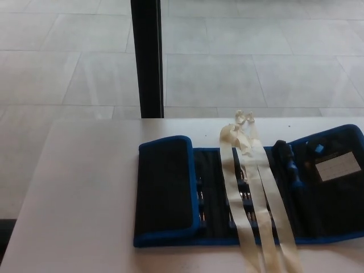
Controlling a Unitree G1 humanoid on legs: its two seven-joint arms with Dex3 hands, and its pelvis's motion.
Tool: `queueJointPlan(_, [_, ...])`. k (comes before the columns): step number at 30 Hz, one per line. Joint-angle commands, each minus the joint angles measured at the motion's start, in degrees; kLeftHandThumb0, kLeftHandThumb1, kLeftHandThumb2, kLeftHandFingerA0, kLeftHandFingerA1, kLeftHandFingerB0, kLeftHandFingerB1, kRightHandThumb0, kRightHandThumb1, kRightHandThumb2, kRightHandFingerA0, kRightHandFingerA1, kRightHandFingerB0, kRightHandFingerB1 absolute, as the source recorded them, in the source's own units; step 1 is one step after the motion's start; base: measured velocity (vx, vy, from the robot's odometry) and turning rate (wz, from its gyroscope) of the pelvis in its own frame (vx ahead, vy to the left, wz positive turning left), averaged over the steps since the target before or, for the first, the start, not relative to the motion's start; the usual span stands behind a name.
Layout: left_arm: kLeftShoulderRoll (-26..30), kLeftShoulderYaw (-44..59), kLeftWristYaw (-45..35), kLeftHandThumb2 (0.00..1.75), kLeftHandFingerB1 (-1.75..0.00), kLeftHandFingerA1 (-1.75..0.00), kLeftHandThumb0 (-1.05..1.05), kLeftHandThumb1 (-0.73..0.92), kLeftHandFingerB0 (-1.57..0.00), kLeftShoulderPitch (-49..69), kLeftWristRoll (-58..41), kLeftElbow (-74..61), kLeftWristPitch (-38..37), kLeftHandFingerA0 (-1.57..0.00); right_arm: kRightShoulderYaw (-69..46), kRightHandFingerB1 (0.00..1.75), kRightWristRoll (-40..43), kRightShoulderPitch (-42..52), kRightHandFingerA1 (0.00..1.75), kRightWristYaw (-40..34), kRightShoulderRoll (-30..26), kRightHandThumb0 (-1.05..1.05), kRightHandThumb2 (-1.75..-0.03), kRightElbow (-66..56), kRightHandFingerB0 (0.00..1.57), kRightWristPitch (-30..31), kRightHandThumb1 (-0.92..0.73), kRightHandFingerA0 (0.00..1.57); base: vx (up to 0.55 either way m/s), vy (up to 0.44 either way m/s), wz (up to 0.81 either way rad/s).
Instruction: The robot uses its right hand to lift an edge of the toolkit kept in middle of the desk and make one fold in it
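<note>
The toolkit (250, 190) lies open toward the worktop's (79, 187) right edge, with cream ties (250, 193) across it. It looks soft but weighted by tools, so the blue-bordered end flap (165, 190) seems the best hold. Neither hand is in view.

No part of the robot's body shows in the head view: no arm, no forearm, no black hand and no fingers come in from either side of the picture. So its colours, shapes, cables, screws and markings cannot be told from this moment.
</note>
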Motion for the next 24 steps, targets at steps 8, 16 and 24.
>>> queueJointPlan(8, [-0.62, 16.85, -1.21, 1.11, -0.51, -0.53, -0.38, 0.51, 0.00, 0.06, -17.12, -4.24, 6.27, -0.01, -28.90, 0.58, 22.83, -3.59, 0.95, -6.00, -8.06, -0.68, -0.65, -2.45, 0.00, 4.15, -0.92, 0.11, 0.00, 0.000, 0.00])
queueJointPlan(16, [-0.68, 17.95, -1.89, 1.11, -0.51, -0.53, -0.38, 0.50, 0.00, -0.79, -17.34, -5.92, 7.47, -0.01, -34.69, 0.58, 23.78, -11.90, 0.65, -7.42, -16.02, -0.38, -1.14, -1.98, 0.03, 3.90, -0.58, 0.12, 0.00, 0.000, 0.00])
queueJointPlan(24, [-0.31, 17.75, -1.24, 1.12, -0.51, -0.53, -0.37, 0.51, 0.00, -1.35, -16.85, -5.70, 8.26, -0.01, -31.25, 0.70, 24.75, -23.51, 1.00, -6.57, -16.33, -0.71, -0.67, -14.31, 0.22, 6.66, -0.91, 0.28, 0.00, 0.000, 0.00])
